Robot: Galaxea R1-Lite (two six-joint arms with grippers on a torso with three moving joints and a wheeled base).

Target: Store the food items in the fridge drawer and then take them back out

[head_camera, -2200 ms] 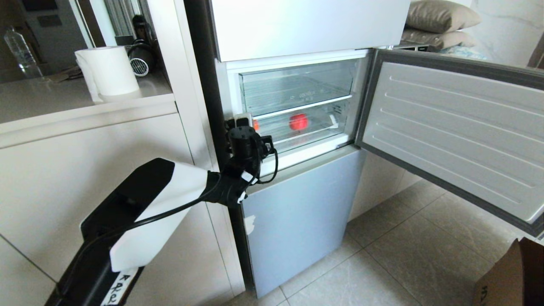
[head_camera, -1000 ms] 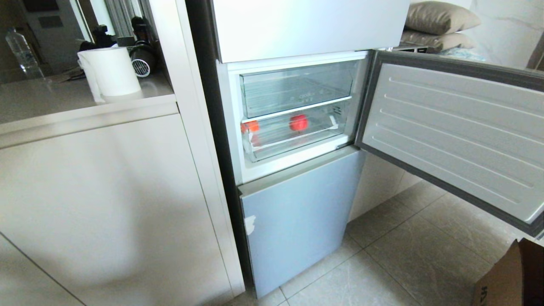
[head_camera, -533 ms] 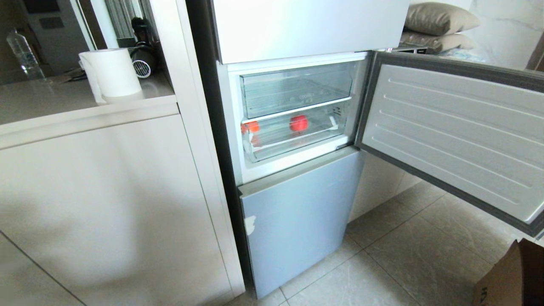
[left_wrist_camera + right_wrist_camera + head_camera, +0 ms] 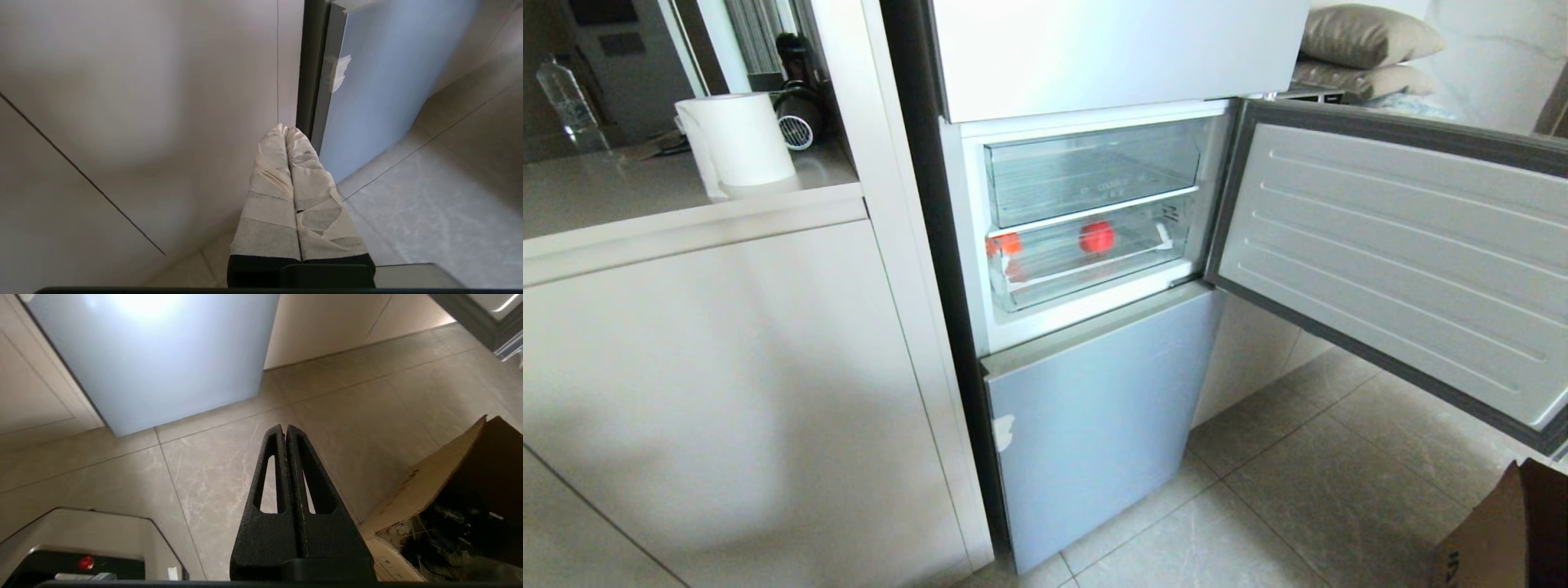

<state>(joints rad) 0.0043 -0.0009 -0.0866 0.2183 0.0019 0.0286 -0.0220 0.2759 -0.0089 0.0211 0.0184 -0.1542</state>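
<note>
Neither arm shows in the head view; only the wrist views give the claws. The left claw (image 4: 286, 130), its fingers wrapped in pale tape, is clenched with tips pressed together and holds nothing, hanging low before the cream cabinet panel (image 4: 143, 102) just beside the pale blue lower fridge door (image 4: 384, 81). The right claw (image 4: 284, 428), bare black, is likewise clenched on nothing above the tiled floor (image 4: 347, 396), with an open cardboard box (image 4: 449, 490) near it (its contents are too dark to name). From the head, that box is cut off at the frame's corner. Farther off, the middle fridge door (image 4: 1388, 261) stands swung wide, and the fridge drawer (image 4: 1086, 273) sits pushed in, below the clear bin (image 4: 1094, 171), which looks bare. Inside the drawer lie the food items: one red piece (image 4: 1097, 236) near the middle, well apart from the other piece (image 4: 1006, 243) at the left end, which is partly hidden by the drawer's front corner. On the worktop (image 4: 621, 188) stands a paper roll (image 4: 737, 139).
</note>
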